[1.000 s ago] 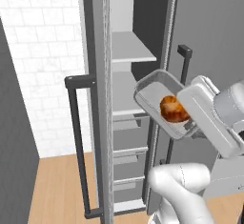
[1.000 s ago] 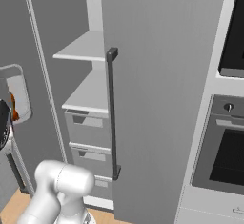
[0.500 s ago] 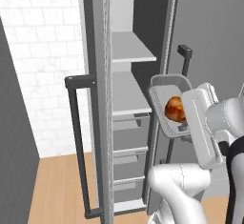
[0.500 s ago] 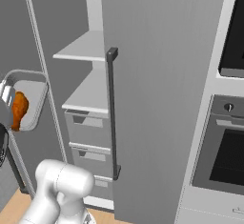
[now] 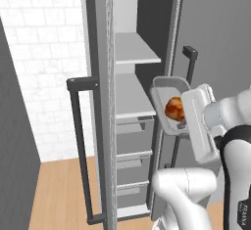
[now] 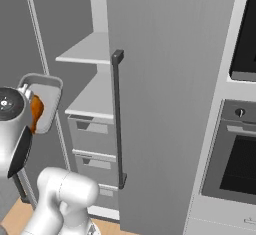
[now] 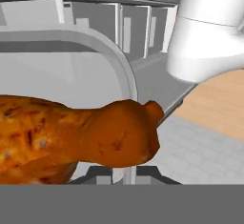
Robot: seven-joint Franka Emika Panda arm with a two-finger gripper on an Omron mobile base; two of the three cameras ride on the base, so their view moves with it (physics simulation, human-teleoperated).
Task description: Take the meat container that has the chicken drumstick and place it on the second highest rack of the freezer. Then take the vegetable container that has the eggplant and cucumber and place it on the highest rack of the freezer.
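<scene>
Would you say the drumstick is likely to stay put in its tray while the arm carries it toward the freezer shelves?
Probably yes. The drumstick looks glossy and rounded, so it may slide or roll. But the tray is held roughly level, its walls all round the drumstick. The gripper, jaws shut on the tray's edge, holds the tray alone, so the meat seems loose.

A rendered home kitchen: a tall grey freezer [image 5: 147,38] stands open, showing pale shelves [image 5: 135,53] and drawers [image 6: 92,134], beside a built-in black-glass oven [image 6: 235,154]. White tiled wall [image 5: 44,53] and wooden floor [image 5: 54,195] complete it.
</scene>
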